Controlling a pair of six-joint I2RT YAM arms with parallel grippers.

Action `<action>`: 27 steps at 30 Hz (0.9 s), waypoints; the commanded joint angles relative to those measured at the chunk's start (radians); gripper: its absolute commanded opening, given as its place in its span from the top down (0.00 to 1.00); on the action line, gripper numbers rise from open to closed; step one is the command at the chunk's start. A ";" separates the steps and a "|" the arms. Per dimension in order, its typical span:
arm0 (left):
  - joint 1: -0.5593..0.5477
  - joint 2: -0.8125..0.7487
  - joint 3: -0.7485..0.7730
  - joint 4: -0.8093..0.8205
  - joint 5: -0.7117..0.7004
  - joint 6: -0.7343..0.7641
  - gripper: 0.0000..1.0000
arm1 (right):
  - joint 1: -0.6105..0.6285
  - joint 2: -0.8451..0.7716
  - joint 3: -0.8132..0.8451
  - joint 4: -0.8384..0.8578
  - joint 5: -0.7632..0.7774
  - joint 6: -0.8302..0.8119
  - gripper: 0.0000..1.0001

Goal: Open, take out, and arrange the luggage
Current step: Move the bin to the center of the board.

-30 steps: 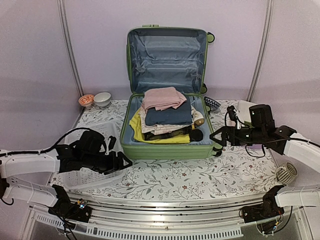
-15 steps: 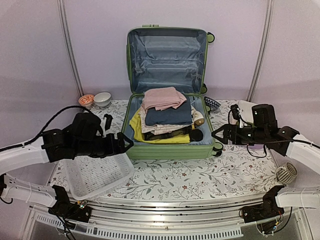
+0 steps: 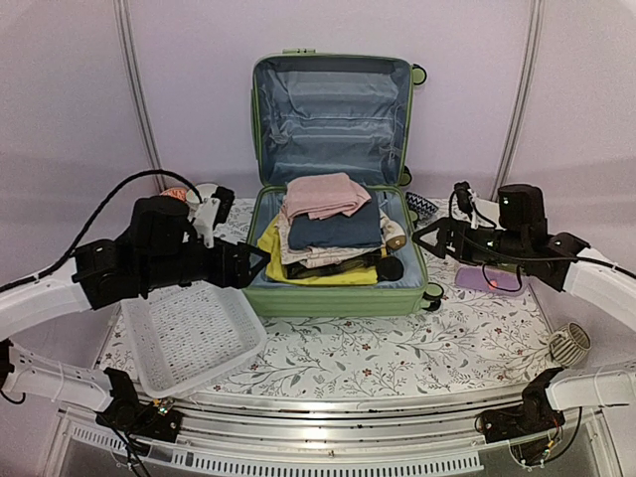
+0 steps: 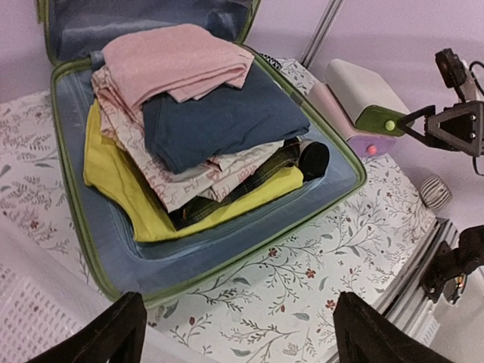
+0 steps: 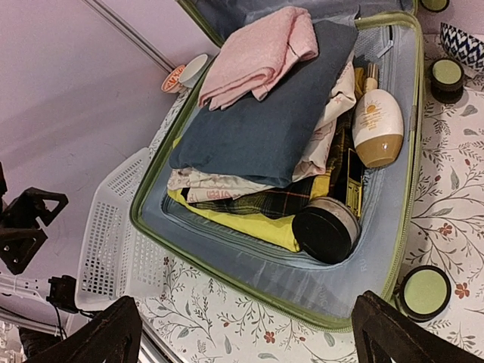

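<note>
Below and ahead of the open jaws — untouched — lies the luggage [image 3: 333,299].

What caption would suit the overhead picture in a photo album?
Left gripper and right gripper, both open, flank the open luggage packed with folded clothes, beside a white basket.

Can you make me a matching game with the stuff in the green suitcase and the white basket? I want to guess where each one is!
Things:
1 pink cloth
2 yellow cloth
3 black round jar
4 white basket

Places:
A outside the luggage
B bottom of the clothes pile
C top of the clothes pile
D inside the luggage, beside the clothes pile

Pairs: 1-C, 2-B, 3-D, 4-A
</note>
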 commanded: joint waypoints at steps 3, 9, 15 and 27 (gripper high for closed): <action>-0.002 0.205 0.159 0.118 -0.046 0.291 0.11 | -0.002 0.098 0.059 0.039 -0.047 -0.045 0.01; 0.097 0.462 0.410 0.122 0.037 0.359 0.16 | -0.011 0.133 0.115 0.011 0.062 -0.075 0.01; 0.116 0.716 0.645 0.129 -0.030 0.515 0.24 | -0.030 0.133 0.145 -0.005 0.141 -0.099 0.01; 0.134 1.135 1.084 0.010 -0.041 0.615 0.14 | -0.045 0.147 0.166 -0.010 0.153 -0.146 0.01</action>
